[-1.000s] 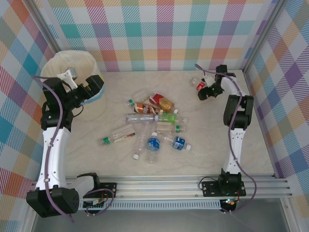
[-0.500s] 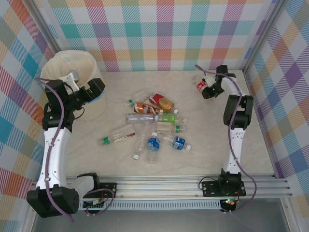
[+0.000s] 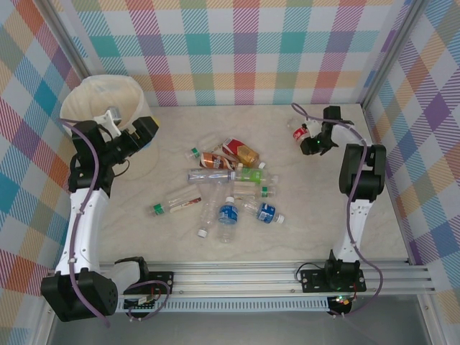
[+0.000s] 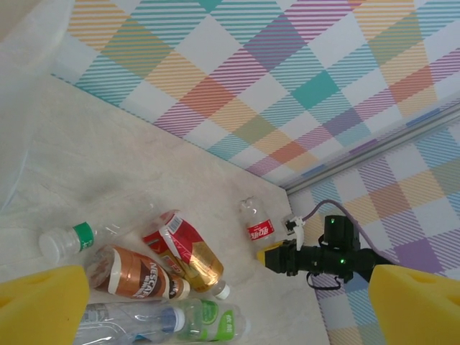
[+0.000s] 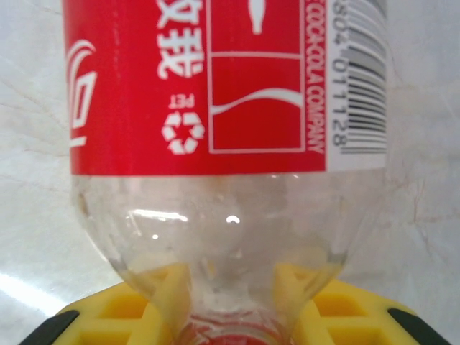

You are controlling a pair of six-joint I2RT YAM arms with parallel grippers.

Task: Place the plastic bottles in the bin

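Right claw [image 3: 314, 141]: closed on the narrow end of a red-labelled bottle [image 5: 215, 108], with a yellow finger [image 5: 164, 293] pressed against each side of it.
Held bottle: its clear body and red label stretch straight out ahead of the right claw's fingers, over the pale table [image 3: 180, 237]. I cannot tell whether it touches the surface.
Left claw [image 3: 128, 123]: spread wide and holding nothing; its yellow pads [image 4: 36, 305] sit far apart at the two lower corners of the left wrist view.
Bin [image 3: 79, 100]: cream tub just behind and beside the left claw, whose fingers hang at its near rim.
Loose bottles [image 3: 230, 188]: a heap lying on their sides, well apart from both claws, between them and nearer the bases.
Ahead of left claw: a brown-labelled bottle [image 4: 133, 277], a red-and-orange one [image 4: 183, 248] touching it, a clear one with a green band by its white cap [image 4: 75, 239], and a green-labelled one [image 4: 208, 316].
Far side of heap from left claw: two blue-labelled bottles [image 3: 228, 214].
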